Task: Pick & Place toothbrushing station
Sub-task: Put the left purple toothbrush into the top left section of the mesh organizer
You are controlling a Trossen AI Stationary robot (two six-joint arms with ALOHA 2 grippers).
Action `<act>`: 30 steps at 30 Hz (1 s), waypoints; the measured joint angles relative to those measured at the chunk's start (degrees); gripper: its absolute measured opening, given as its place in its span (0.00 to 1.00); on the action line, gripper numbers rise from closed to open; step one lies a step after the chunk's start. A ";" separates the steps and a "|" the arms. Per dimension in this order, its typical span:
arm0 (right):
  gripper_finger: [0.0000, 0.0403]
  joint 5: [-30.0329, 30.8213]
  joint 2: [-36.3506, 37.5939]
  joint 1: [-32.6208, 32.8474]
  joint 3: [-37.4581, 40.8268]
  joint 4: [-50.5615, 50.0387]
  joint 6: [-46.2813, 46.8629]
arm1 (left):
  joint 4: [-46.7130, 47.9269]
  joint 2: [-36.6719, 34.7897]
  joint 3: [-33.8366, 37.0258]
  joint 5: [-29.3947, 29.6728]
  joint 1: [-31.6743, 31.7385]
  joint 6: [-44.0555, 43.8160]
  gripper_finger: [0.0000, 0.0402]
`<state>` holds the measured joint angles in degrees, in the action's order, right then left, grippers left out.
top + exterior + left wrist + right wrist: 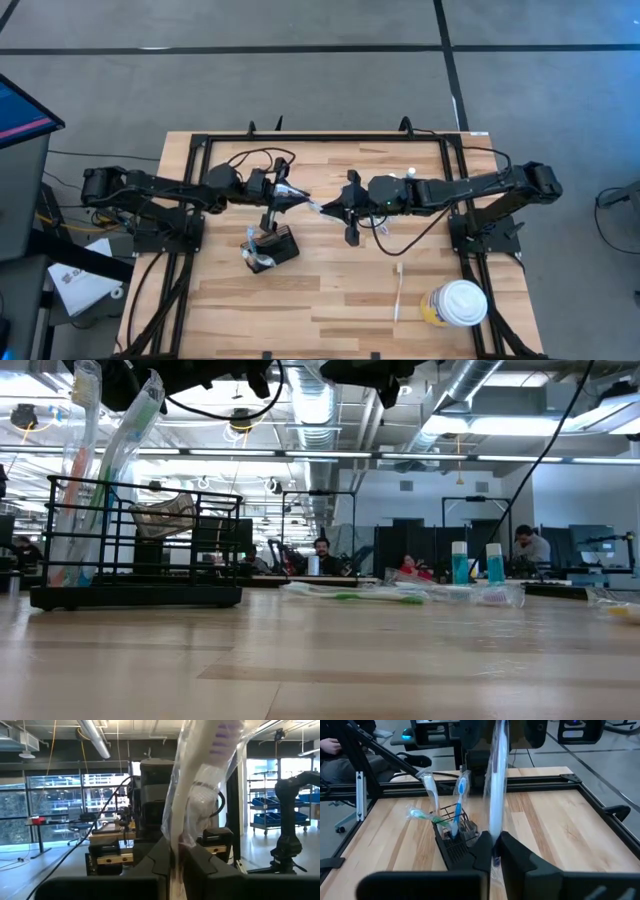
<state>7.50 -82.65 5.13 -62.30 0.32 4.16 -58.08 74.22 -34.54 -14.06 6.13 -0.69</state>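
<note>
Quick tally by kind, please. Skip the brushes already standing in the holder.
Holder box: 1
Lidded cup: 1
Loose toothbrushes on the table: at least 2
Wrapped toothbrush gripped by the left gripper and right gripper: 1
Total: at least 5

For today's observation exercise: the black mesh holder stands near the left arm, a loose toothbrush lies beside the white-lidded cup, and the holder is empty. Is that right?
Not quite. The black mesh holder is not empty: the right wrist view shows wrapped toothbrushes standing in it. It does stand near the left arm, and a loose toothbrush does lie beside the white-lidded cup.

Wooden table (330, 290): black holder (272, 248), toothbrush (398, 292), lidded cup (458, 304).
</note>
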 joint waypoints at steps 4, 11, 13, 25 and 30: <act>0.14 0.01 0.00 -0.02 0.00 0.07 0.31 | 0.08 0.00 0.00 -0.94 0.05 -0.91 0.03; 0.20 -0.10 0.00 0.44 0.00 0.17 0.01 | 4.78 -2.83 0.04 -2.42 1.29 -2.14 0.03; 0.20 -0.10 0.00 0.77 0.00 0.17 -0.12 | 8.53 -5.14 0.04 -2.39 1.41 -2.16 0.03; 0.20 -0.17 0.00 0.85 0.02 -0.87 -0.12 | 34.26 -21.24 0.04 -2.36 -0.74 -2.15 0.04; 0.20 -0.17 0.00 0.85 0.02 -1.93 -0.12 | 40.58 -25.45 0.04 -2.35 -3.00 -2.14 0.04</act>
<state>7.33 -82.65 5.98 -62.28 -1.62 4.03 -17.51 48.76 -34.50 -16.42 3.13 -2.83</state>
